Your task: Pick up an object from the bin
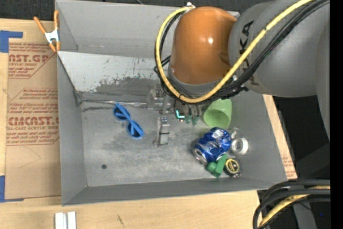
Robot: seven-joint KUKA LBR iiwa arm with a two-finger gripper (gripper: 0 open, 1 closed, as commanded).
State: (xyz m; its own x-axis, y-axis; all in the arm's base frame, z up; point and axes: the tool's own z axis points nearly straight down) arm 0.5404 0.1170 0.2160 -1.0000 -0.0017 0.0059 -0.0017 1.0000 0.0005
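**Gripper low over bare floor beside the blue glasses**

At the near right of the bin [107, 163] lies a small heap: a green piece [215, 169] touching a black-and-yellow disc [232, 167], with a crushed blue can [211, 146] just beyond them and a silver piece [239, 146] at the can's right.

Left of the can, mid-bin, the gripper [162, 134] points down at bare grey floor. Whether it is wide or narrow cannot be told.

The nearest thing on its left is a pair of blue glasses [128, 122], lying flat, near the gripper but apart from it.

Right of the gripper and a little farther back, a green cup [220, 112] lies on its side, partly under the wrist.

Above all this sits the orange cover [201, 51], ringed by yellow cable, on the grey arm [289, 45].
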